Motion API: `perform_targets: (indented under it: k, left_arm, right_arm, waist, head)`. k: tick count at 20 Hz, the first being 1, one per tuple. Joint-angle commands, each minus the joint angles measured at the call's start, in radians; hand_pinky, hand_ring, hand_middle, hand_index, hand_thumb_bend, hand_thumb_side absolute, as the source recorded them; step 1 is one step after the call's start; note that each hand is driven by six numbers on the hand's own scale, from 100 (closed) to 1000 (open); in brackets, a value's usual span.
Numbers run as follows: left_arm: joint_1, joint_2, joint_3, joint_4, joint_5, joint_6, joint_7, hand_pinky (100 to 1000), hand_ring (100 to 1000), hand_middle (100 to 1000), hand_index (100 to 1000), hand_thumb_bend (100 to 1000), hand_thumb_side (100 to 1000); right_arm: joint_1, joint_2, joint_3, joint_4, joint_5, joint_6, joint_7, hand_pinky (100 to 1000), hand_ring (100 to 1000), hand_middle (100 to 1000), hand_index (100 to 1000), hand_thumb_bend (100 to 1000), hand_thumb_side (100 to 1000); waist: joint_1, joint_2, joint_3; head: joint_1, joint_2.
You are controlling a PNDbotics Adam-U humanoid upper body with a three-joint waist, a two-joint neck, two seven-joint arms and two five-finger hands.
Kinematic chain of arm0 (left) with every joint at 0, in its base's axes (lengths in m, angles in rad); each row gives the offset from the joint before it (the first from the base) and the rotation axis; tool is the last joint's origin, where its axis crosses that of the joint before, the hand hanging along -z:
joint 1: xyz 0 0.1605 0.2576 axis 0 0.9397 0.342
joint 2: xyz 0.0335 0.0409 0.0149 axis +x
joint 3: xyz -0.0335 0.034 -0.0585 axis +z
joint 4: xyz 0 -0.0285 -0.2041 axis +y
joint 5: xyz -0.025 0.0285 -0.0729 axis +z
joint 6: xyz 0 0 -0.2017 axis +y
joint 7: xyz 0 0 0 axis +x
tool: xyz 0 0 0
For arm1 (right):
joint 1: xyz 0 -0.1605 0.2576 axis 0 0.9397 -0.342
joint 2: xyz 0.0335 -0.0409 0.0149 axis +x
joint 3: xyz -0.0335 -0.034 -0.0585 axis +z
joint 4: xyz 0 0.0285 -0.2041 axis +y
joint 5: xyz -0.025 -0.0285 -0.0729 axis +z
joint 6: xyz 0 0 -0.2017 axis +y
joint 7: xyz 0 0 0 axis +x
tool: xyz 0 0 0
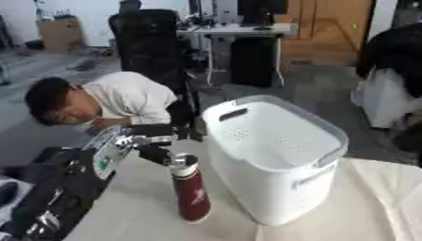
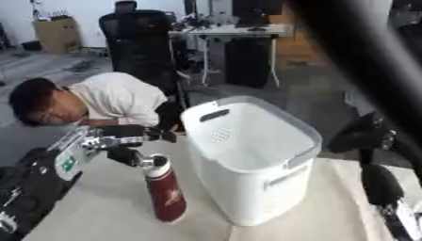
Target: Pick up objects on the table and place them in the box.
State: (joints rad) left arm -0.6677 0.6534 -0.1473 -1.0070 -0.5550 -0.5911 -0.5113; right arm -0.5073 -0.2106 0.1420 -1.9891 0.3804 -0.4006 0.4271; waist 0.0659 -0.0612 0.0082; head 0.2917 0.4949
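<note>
One dark red bottle (image 1: 191,197) stands upright on the table (image 1: 140,207), just beside the white box (image 1: 276,160) on its left. My left hand (image 1: 152,143) has open fingers at the bottle's silver cap. My right hand (image 2: 362,136) hangs beyond the box; its fingers are partly open.

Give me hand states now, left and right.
Left hand: open at the top of the dark red bottle, which stands beside the white basket.
Right hand: fingers partly open.
</note>
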Motion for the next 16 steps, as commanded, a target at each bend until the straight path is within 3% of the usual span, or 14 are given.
perform_targets:
  k: [1,7,16]
  left_arm:
    - [-0.029,0.015,0.003,0.000,0.012,-0.158,-0.143,1000,1000,1000,1000,362,1000]
    - [-0.025,0.012,-0.005,0.003,0.005,-0.160,-0.162,1000,1000,1000,1000,342,1000]
    - [0.005,0.055,0.006,-0.009,-0.023,-0.115,-0.173,1000,1000,1000,1000,360,1000]
  right_arm:
    - [-0.021,0.005,-0.002,-0.011,-0.004,0.000,0.004,299,587,582,691,100,917]
    - [-0.021,0.006,-0.002,-0.011,-0.003,0.001,0.008,300,589,584,692,100,919]
    - [-0.016,0.001,-0.003,-0.011,0.001,0.004,0.013,301,591,587,693,100,922]
  waist:
    - [0.001,-0.006,-0.001]
    - [0.002,-0.006,-0.003]
    - [0.004,-0.009,0.003]
  head:
    - [0.013,-0.017]
    - [0.013,-0.016]
    - [0.008,-0.010]
